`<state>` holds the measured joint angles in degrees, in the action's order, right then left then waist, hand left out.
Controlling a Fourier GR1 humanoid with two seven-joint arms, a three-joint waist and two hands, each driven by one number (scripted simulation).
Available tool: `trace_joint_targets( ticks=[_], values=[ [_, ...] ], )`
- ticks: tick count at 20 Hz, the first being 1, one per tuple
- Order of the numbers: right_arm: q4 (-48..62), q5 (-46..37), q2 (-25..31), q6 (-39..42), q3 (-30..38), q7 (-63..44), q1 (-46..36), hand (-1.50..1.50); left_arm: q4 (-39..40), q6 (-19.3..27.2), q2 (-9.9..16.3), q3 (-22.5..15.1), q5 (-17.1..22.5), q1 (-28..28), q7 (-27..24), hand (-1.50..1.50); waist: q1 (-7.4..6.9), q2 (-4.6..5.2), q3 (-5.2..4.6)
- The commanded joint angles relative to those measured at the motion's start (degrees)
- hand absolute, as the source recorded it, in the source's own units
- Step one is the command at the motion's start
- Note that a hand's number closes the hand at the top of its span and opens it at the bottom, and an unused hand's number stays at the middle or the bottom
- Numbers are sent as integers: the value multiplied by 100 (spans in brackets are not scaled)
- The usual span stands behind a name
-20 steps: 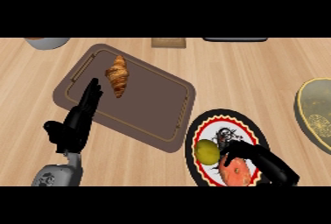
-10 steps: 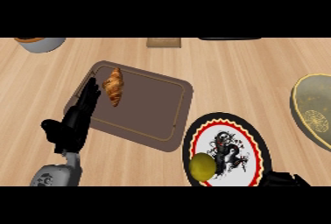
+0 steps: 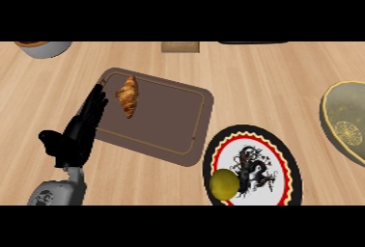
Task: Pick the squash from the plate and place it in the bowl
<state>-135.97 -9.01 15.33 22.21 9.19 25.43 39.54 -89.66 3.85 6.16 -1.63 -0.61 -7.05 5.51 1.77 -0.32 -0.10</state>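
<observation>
The plate [image 3: 251, 144], white with a black rim, a red zigzag ring and a dark dragon figure, lies at the lower right, cut off by the view's lower edge. One round yellow-green fruit [image 3: 223, 184] rests on its lower left part. No orange squash-like item shows anywhere. The olive-yellow bowl [image 3: 346, 121] sits at the right edge, partly out of view. My left hand [image 3: 77, 133] stands open at the left, fingers up, over the left edge of the brown board. My right hand shows nowhere.
A brown cutting board [image 3: 167, 120] lies in the middle with a croissant [image 3: 128, 96] on its left part. A grey bowl [image 3: 44, 48] stands at the top left, and a small tan block [image 3: 179, 46] at the top middle.
My right hand, which lay on the plate over an orange item, has drawn back out of the lower edge; that item no longer shows. The whole view has shifted slightly. The left hand is unchanged.
</observation>
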Motion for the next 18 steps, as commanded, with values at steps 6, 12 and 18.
trace_joint_targets(
  ticks=[6, 12, 18],
  values=[
    [-1644, 1441, 433, -389, 1561, -2176, -328, 150, 145, 140, -309, -357, -285, -32, -143, 0, -171, 54, -9],
    [-1636, 2128, 1089, -675, 2045, -3787, -1402, 150, -105, 94, -189, -224, -189, -34, 94, 0, -231, 40, -12],
    [-598, 2232, 1887, -899, 1967, -5287, -3185, 150, 102, -90, -147, -201, -170, 211, -379, 0, -222, 35, 0]
  ],
)
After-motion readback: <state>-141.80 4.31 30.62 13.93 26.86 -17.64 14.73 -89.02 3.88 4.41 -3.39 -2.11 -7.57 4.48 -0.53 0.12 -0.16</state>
